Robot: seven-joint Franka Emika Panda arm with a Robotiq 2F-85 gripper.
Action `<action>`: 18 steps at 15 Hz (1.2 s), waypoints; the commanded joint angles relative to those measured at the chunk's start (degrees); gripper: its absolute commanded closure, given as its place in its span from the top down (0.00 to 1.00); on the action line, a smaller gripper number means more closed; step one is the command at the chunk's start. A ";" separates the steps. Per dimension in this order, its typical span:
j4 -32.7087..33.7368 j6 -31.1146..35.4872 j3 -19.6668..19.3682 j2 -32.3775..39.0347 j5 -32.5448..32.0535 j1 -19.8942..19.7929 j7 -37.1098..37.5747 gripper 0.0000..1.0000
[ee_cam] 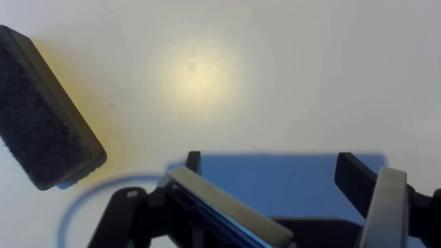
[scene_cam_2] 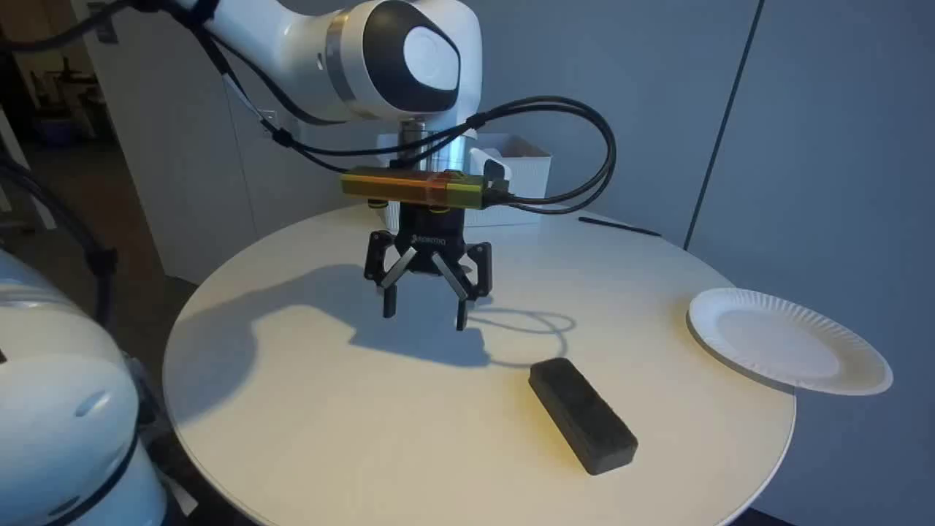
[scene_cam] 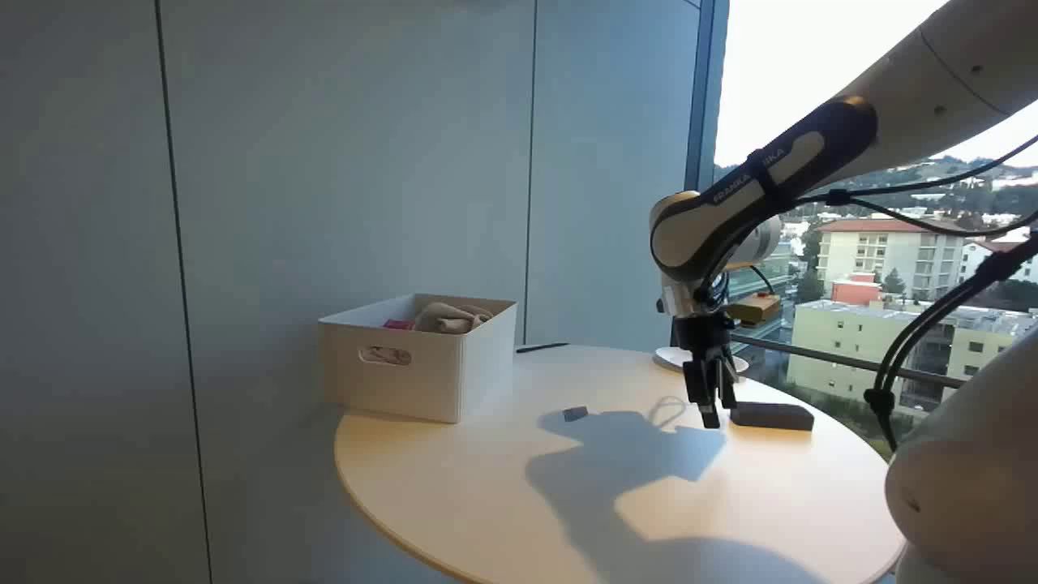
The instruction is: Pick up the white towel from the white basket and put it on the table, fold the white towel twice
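- Towel (scene_cam: 448,317) lies crumpled inside the white basket (scene_cam: 413,373), partly visible.
- White basket stands at the edge of the round desk (scene_cam: 422,478).
- Jaws stand wide apart, above the desk.
- Dark block (scene_cam_2: 583,416) lies flat, inward of the edge.
- Plate (scene_cam_2: 787,341) overhangs the edge.
- Black stick (scene_cam_2: 619,226) lies along the edge, between basket and plate.

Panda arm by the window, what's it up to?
Holding nothing right now: the gripper hangs open above the table, with a dark block off to one side. What looks like the towel lies bunched in the basket, so pickup and folding seem yet to be done.
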 commanded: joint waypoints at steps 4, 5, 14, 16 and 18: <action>0.11 -0.15 0.01 -0.02 0.03 0.03 0.01 1.00; 0.11 -0.15 0.01 -0.02 0.03 0.03 0.01 1.00; 6.55 7.75 6.39 2.83 -0.07 9.13 -5.09 1.00; 9.84 9.70 8.53 4.17 -1.43 10.84 -5.38 1.00; 13.66 11.70 10.09 6.03 -2.63 12.18 -6.72 1.00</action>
